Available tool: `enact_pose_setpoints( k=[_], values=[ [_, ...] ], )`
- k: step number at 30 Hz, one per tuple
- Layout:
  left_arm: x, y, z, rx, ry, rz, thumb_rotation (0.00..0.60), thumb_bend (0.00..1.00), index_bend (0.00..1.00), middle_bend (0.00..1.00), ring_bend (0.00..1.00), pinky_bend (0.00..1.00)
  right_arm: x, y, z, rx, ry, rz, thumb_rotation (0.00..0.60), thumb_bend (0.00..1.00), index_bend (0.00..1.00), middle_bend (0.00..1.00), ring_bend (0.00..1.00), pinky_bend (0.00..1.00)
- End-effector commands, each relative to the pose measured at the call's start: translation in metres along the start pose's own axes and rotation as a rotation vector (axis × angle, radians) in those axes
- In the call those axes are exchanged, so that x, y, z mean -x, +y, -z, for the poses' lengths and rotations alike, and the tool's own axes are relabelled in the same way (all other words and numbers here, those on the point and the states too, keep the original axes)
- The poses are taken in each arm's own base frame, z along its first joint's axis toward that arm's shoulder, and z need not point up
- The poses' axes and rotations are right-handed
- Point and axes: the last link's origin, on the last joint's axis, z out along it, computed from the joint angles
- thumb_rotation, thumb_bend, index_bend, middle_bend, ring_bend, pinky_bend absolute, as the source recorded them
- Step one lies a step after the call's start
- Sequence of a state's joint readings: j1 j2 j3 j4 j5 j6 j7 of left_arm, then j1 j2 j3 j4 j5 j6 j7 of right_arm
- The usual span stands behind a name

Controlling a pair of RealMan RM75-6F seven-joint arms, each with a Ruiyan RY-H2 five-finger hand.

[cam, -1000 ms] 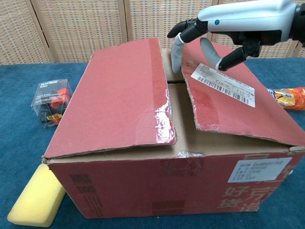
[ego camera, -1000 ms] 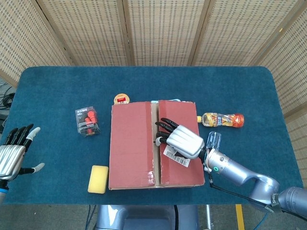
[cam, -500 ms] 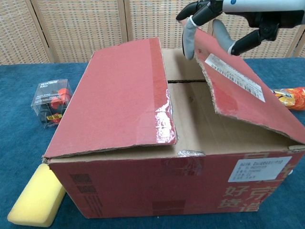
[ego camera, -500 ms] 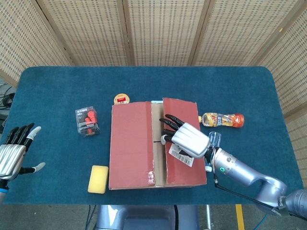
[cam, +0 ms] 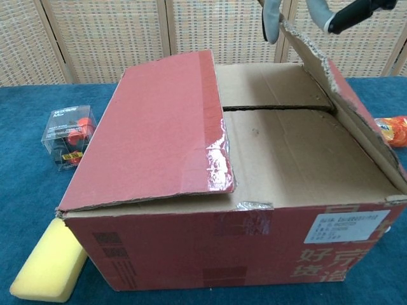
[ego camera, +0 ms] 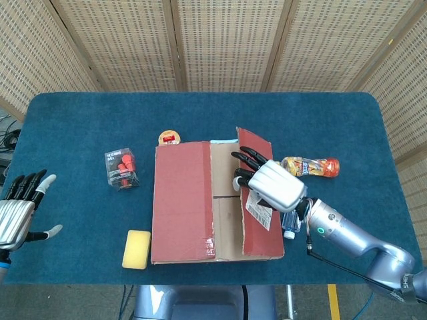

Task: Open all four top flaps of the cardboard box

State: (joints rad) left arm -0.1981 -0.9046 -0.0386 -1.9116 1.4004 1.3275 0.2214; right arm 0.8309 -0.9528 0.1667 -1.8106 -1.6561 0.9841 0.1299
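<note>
The red cardboard box point(ego camera: 200, 253) stands mid-table. Its left top flap point(ego camera: 181, 200) slopes low over the opening, slightly raised at its inner edge point(cam: 213, 121). My right hand point(ego camera: 270, 183) grips the free edge of the right top flap point(ego camera: 259, 230) and holds it steeply up. In the chest view that flap point(cam: 346, 105) leans in to the left, with fingertips point(cam: 272, 16) hooked over its top edge. Two tan inner flaps point(cam: 286, 146) lie flat, meeting at a seam. My left hand point(ego camera: 17, 213) hovers open at the table's far left edge, apart from everything.
A clear case of red pieces point(ego camera: 121, 168) and a yellow sponge point(ego camera: 137, 249) lie left of the box. A round tin point(ego camera: 169, 138) sits behind it. An orange bottle point(ego camera: 310, 166) lies to the right, beside my right forearm. Wicker screens stand behind the table.
My right hand has swung the right flap from nearly flat up to steep, moving up and to the right. The inner flaps now show. The left hand stays put.
</note>
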Motion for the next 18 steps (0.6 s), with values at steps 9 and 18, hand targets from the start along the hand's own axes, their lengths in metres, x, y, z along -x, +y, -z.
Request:
enact_pose_setpoints(
  k=[9, 18],
  values=[
    [-0.001, 0.0, -0.001, -0.004, 0.005, -0.006, 0.51, 0.13, 0.0, 0.0, 0.0, 0.0, -0.026, 0.018, 0.007, 0.06, 0.036, 0.038, 0.6, 1.0, 0.43, 0.43, 0.01, 0.0],
    [0.0, 0.0, -0.002, -0.007, 0.002, -0.011, 0.509, 0.14, 0.0, 0.0, 0.0, 0.0, -0.036, 0.043, 0.02, 0.151, 0.022, 0.089, 0.6, 1.0, 0.44, 0.43, 0.02, 0.0]
  ],
)
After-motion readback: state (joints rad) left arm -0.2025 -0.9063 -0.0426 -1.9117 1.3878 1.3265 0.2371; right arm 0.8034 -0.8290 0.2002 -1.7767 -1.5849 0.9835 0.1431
